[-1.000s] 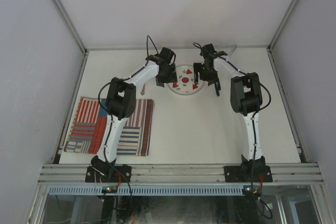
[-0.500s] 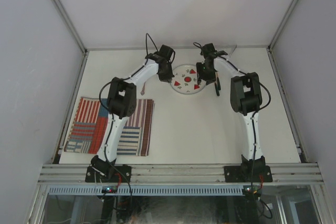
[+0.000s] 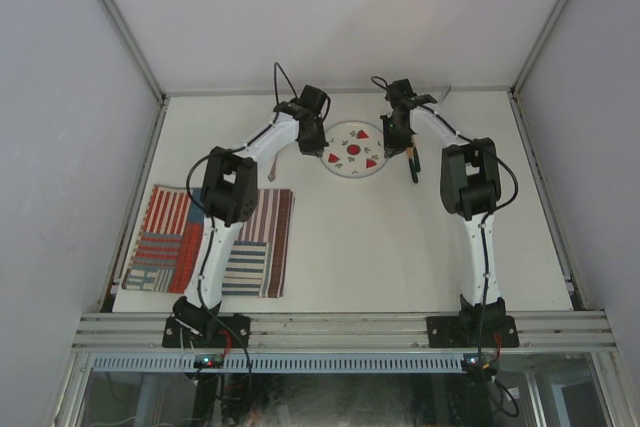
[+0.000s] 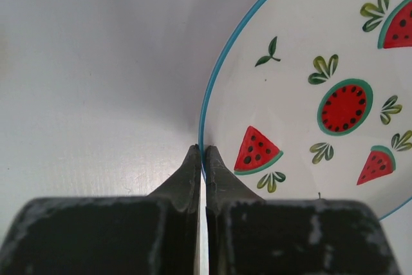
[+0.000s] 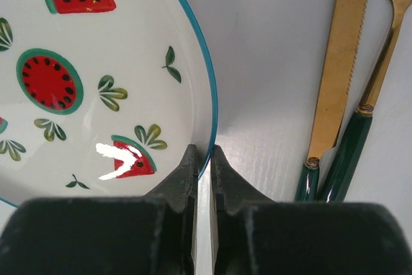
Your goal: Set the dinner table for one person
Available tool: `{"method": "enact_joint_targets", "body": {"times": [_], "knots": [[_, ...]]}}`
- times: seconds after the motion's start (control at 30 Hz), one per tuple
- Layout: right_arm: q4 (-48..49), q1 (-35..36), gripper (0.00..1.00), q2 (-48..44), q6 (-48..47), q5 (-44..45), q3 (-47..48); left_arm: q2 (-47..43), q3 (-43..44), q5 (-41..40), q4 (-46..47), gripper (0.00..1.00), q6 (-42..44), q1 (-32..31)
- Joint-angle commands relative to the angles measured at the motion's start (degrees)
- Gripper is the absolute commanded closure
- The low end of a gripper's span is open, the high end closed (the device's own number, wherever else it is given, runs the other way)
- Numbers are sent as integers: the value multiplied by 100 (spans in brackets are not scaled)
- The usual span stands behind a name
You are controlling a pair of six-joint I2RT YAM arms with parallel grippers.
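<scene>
The left gripper (image 4: 201, 154) and right gripper (image 5: 203, 154) have both closed in the last second and now pinch opposite rims of the watermelon plate (image 3: 352, 153), upper centre on the dinner table (image 3: 400, 247), probably ready for carrying to the striped placemat (image 3: 170, 247), lower left.

Smooth glossy plate (image 4: 293, 127) with painted melons, matt off-white table (image 4: 96, 62) with faint grain, shiny gold metal knife (image 5: 338, 62) and fork (image 5: 364, 109) with glossy green handles, striped cloth placemat (image 3: 160, 242), dull silver metal rails (image 3: 340, 327), matt black scuffed left gripper (image 4: 201, 149)
</scene>
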Motion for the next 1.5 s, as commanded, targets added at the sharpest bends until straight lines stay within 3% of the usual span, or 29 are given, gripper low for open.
{"method": "enact_joint_targets", "body": {"times": [0.0, 1.47], "knots": [[173, 419, 100, 18, -107, -324, -344, -429, -657, 55, 283, 100, 156, -106], [205, 1385, 100, -887, -59, -784, -1036, -2562, -3101, -553, 294, 100, 173, -156]]}}
